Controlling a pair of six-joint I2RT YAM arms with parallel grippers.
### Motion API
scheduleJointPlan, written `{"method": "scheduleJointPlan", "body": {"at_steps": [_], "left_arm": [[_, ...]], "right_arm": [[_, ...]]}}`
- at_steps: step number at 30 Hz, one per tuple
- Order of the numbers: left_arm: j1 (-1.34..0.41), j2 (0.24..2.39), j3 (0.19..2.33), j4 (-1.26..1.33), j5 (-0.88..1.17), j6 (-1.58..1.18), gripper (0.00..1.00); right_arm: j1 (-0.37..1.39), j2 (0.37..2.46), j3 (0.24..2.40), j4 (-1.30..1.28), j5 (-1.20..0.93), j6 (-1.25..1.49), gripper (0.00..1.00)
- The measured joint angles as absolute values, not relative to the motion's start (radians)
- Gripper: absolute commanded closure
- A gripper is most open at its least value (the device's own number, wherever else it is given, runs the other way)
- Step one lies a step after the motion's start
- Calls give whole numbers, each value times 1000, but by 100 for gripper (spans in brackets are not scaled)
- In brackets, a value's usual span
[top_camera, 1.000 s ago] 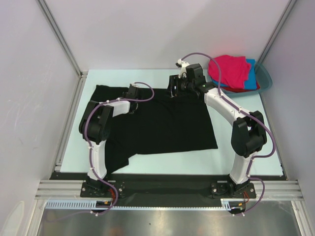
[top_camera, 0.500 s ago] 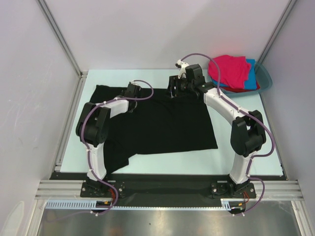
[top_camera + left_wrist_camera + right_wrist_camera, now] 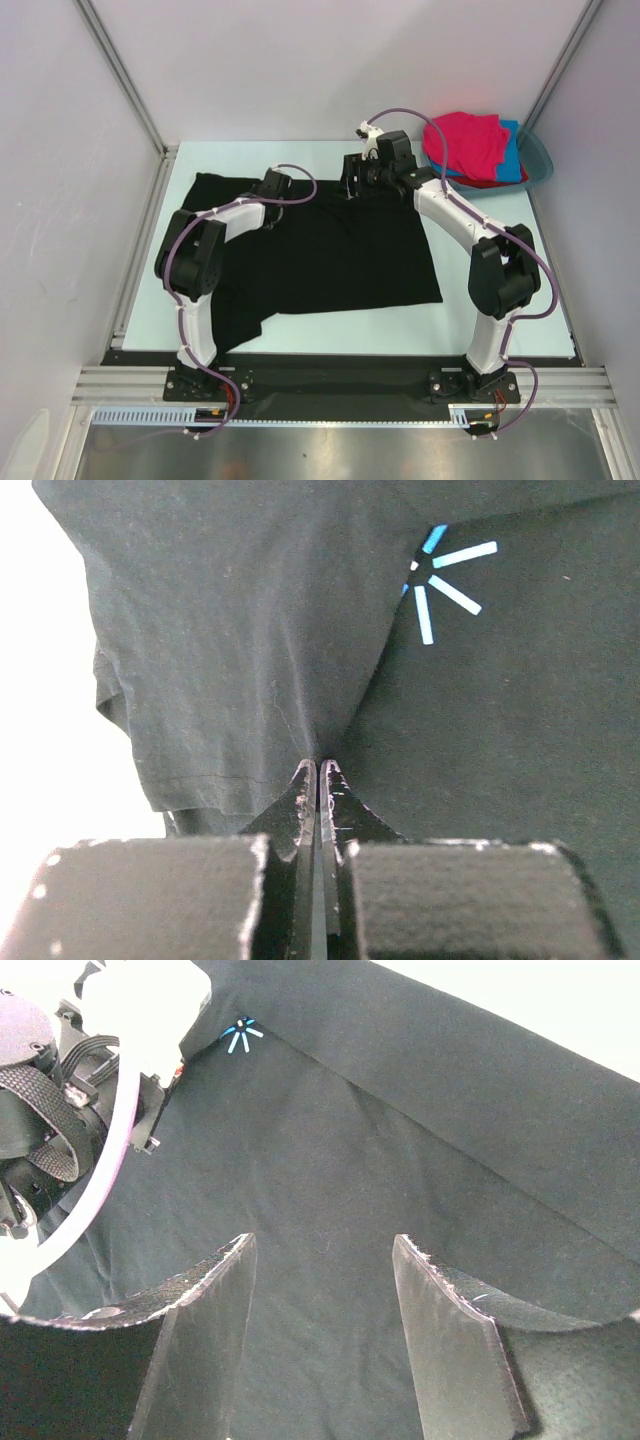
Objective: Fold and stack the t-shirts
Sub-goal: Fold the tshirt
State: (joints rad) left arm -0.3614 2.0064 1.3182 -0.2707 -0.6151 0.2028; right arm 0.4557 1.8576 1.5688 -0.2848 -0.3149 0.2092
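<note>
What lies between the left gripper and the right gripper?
Only the black shirt lies between the left gripper and the right gripper; the top view shows it.

Left arm [image 3: 196, 325]: white moulded links, bulky black joint housings, black base [image 3: 200, 385]
Right arm [image 3: 452, 212]: same white-and-black build
Purple cable [image 3: 400, 109] ran along each arm in loose loops
Left fingers [image 3: 290, 815]: black, tapered to thin scuffed tips; sat on blocky matte black carriers [image 3: 150, 900]
Right fingers [image 3: 205, 1330]: dark flat blades, edges worn pale and chipped
Left wrist showed white housing [image 3: 145, 1000], black woven strap [image 3: 45, 1110]
</note>
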Motion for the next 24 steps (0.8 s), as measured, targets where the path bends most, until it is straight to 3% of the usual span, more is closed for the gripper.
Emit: {"method": "scheduleJointPlan", "body": {"at_steps": [5,9,14,15,20,21,24], "left_arm": [[-369,2007,1327,-298,-608,199,94],[-374,2009,1342,-317,-604,188,100],[-375,2012,1363,-346,-584,181,98],[-375,2013,1368,-349,-579,181,88],[-376,2027,1380,-366,-570,174,61],[-376,2029,1380,-369,-572,171,50],[-378,2030,1380,-371,-589,159,39]], "right_arm": [[457,1858,1569,-285,-314,209,38],[457,1858,1569,-286,-311,209,38],[457,1858,1569,-286,-302,209,38],[457,1858,1569,-286,-300,209,38],[457,1858,1569,-287,-295,209,37],[457,1858,1569,-287,-293,209,37],[457,1858,1569,-290,-277,208,36]]}}
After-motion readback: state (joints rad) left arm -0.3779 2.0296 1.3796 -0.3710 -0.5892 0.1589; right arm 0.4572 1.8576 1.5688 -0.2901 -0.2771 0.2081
